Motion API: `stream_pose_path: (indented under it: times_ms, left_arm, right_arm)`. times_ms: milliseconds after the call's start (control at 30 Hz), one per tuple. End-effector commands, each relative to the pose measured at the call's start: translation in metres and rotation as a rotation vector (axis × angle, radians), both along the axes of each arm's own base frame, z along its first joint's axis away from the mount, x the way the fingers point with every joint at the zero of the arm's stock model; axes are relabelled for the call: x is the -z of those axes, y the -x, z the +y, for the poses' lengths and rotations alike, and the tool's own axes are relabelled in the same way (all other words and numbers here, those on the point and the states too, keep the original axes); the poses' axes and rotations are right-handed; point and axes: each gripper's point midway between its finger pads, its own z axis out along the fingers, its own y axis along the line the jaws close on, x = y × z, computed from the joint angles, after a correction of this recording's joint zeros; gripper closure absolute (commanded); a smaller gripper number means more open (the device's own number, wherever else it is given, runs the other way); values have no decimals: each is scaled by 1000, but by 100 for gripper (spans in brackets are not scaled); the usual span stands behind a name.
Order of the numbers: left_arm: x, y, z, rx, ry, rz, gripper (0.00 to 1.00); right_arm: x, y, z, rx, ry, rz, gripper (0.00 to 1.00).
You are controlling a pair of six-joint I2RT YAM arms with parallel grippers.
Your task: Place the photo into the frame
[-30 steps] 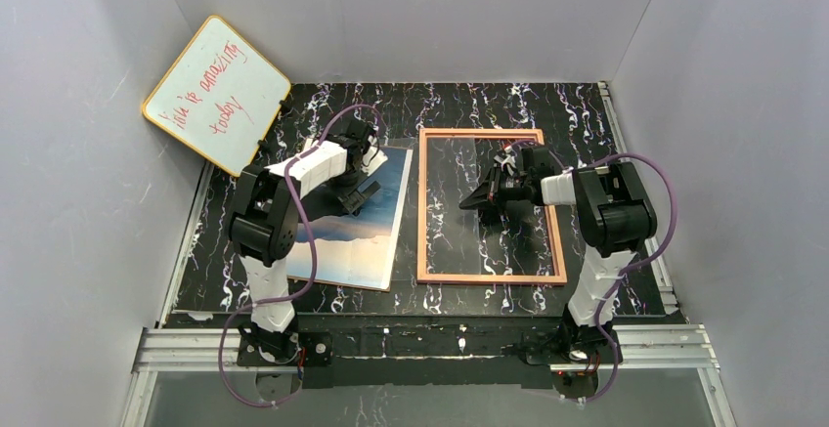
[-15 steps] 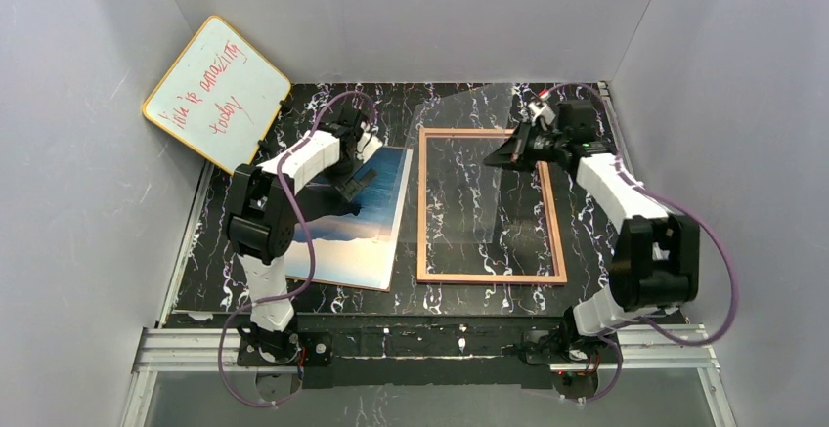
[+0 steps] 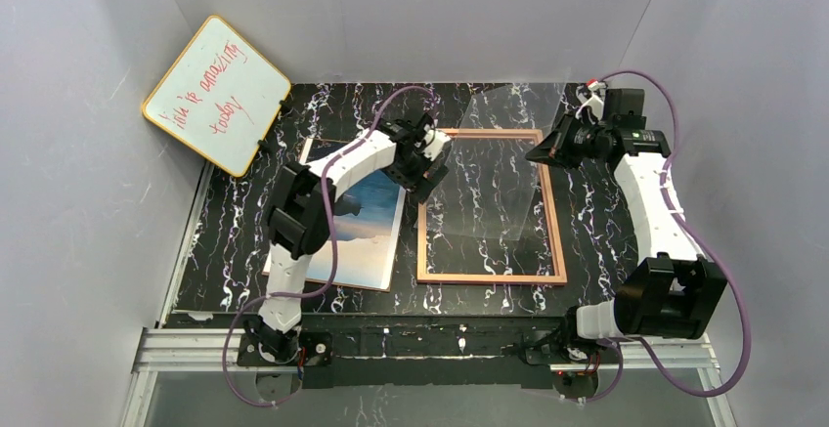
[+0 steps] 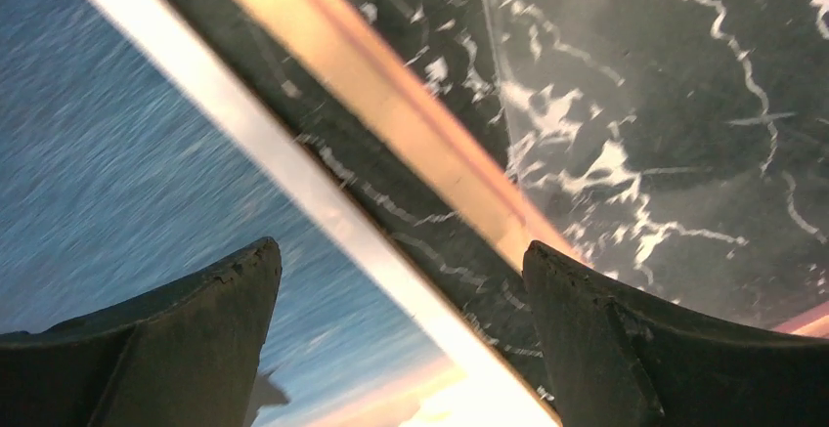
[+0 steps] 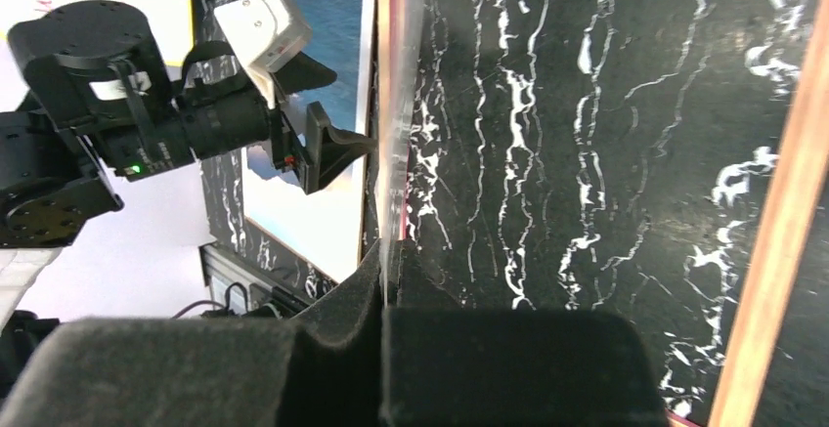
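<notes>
Swung rightward since a second ago, left gripper spread and empty over the left rail of thin pink-orange rectangular frame. Right gripper far right, clamped on tilted clear pane slanting across the opening. Glossy blue-sea, peach-sky rectangular photo flat, just left of frame, on black marbled table. Yellow-edged whiteboard far left.

The right gripper now holds the clear pane tilted up over the frame, and the left gripper now hangs at the frame's left rail, no longer over the photo.

Likely robot lab: white booth walls, aluminium rail.
</notes>
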Motion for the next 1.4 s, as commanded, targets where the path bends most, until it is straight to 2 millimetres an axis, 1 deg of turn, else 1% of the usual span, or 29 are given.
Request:
stream_pose_path:
  times_ms: [0,100,200,267,367,433,467,567,633,733,833,900,967,1133,1200,1300,1367]
  left_arm:
    - [-2,6,-30,-28,68,52,10]
    - [9,0,-33,-48,52,47,13]
    - [19,-1,-33,-60,44,55,15]
    - [25,-1,-33,-58,37,57,20]
    - [33,-2,-28,-43,6,47,37]
    - [37,-2,-26,-32,-11,42,43]
    - [39,-3,-24,-29,-19,41,44]
    - [42,-5,-19,-16,-49,22,45]
    - [43,-5,-15,1,-61,14,46]
    - [47,-8,-2,16,-124,-25,47]
    - [52,-5,9,38,-163,-33,47]
    - [52,-3,11,50,-172,-38,48]
    - [49,-3,11,53,-170,-43,48]
    - [33,-9,11,84,-167,-88,48]
    - [30,-9,14,98,-178,-97,49]
    - [31,-7,21,118,-204,-102,48]
    - [31,-7,25,118,-215,-107,48]
  right_arm:
    - [-15,10,-11,-18,65,-31,99]
    - [-8,14,-11,-33,72,-10,99]
    - [0,18,-10,-41,69,10,99]
    - [3,20,-9,-46,62,19,99]
    - [5,21,-9,-48,61,26,99]
    - [4,23,-7,-53,46,23,99]
    - [4,23,-5,-54,35,24,99]
    - [7,25,-2,-50,3,36,99]
    - [14,28,2,-50,-24,58,99]
    - [23,34,7,-56,-69,86,99]
    - [31,38,11,-60,-99,100,99]
    - [32,39,12,-63,-107,101,99]
    - [32,39,13,-64,-115,101,99]
    - [31,39,21,-83,-149,103,99]
    - [32,38,27,-99,-147,96,99]
    - [33,41,46,-153,-131,101,99]
    - [34,40,52,-169,-125,104,99]
